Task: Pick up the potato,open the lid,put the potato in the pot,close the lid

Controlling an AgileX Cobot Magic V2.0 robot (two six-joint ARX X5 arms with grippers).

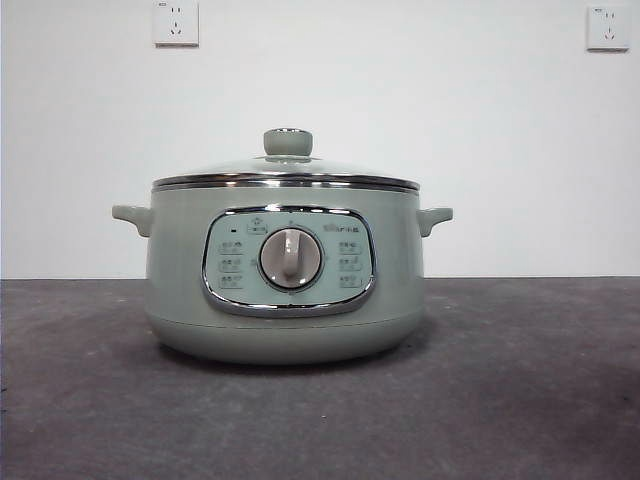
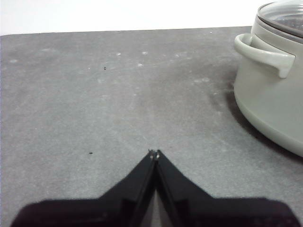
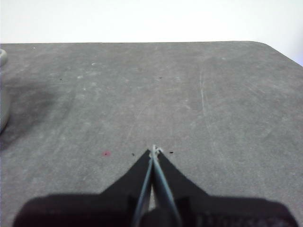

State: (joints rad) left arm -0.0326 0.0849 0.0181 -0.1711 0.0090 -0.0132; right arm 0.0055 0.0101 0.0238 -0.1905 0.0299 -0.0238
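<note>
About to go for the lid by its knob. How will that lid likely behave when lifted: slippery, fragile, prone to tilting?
The lid looks like glass in a steel rim, so probably fragile and fairly heavy for its size. Its knob is small, round and smooth, so the grip may slip. Held only at the centre, the lid may tilt. Both the left gripper and right gripper are shut, off the pot.

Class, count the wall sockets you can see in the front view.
2: one socket high on the wall above the pot's left side, one socket near the top right corner. The pot may hide others.
</note>
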